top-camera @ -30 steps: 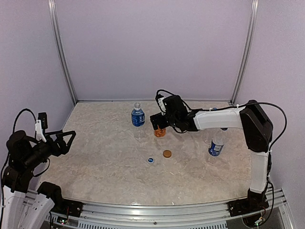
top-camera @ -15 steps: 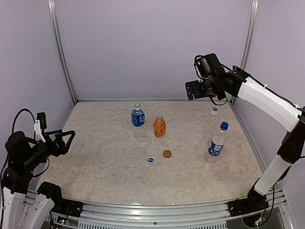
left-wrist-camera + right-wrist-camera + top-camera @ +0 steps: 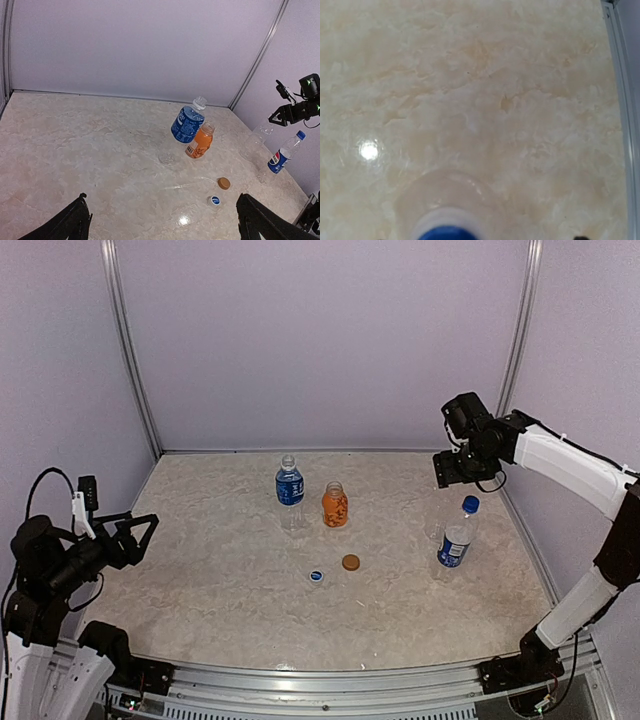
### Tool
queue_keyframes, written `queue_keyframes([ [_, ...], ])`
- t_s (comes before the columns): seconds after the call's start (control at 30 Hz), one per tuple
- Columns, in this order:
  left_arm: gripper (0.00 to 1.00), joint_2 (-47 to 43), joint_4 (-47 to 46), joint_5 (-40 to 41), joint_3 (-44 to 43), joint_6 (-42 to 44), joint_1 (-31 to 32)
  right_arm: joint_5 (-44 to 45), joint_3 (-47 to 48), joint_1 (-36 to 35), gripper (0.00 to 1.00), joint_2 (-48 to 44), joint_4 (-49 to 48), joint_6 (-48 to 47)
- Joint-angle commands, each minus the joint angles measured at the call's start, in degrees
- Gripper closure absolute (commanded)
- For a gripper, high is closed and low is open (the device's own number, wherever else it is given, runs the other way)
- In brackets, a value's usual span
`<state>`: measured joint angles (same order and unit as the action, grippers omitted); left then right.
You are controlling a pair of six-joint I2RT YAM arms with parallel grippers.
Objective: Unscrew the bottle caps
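Note:
A blue-labelled bottle (image 3: 289, 488) and a short orange bottle (image 3: 334, 506) stand mid-table, both without caps. An orange cap (image 3: 350, 562) and a blue-and-white cap (image 3: 316, 576) lie in front of them. At the right stand a blue-labelled bottle with a blue cap (image 3: 455, 537) and a clear unlabelled bottle (image 3: 437, 523). My right gripper (image 3: 459, 469) hovers open just above the unlabelled bottle; its blue cap (image 3: 442, 232) shows blurred at the bottom of the right wrist view. My left gripper (image 3: 135, 535) is open and empty at the far left, its fingertips (image 3: 80, 210) at the left wrist view's bottom corners.
Metal frame posts (image 3: 516, 340) and lilac walls close in the back and sides. The right rail (image 3: 620, 100) runs close beside the unlabelled bottle. The capped labelled bottle (image 3: 282, 155) stands right next to the unlabelled one (image 3: 255, 141).
My right gripper left the orange bottle, rose and swung to the back right, then came down over the unlabelled bottle. The left arm has not moved.

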<state>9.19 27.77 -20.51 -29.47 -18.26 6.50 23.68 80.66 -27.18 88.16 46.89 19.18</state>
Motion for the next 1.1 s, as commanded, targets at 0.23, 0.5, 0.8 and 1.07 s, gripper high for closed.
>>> queue_keyframes([
  [0.23,0.01,-0.2,-1.3,-0.9,1.0,-0.5,-0.6,-4.8,-1.4,2.5,0.46,1.2,-6.6,-2.1],
  [0.5,0.01,0.0,-1.5,-1.2,1.1,-0.5,-0.8,-4.1,-0.3,2.5,1.00,2.4,-4.6,-1.4],
  [0.8,0.01,0.1,-1.6,-1.4,1.3,-0.5,-0.8,-4.7,3.7,1.8,1.00,-7.2,-7.8,-0.2],
  [1.07,0.01,0.2,-1.6,-1.5,1.1,-0.4,-0.8,3.5,14.9,-14.9,1.00,-9.5,-21.4,-9.4],
])
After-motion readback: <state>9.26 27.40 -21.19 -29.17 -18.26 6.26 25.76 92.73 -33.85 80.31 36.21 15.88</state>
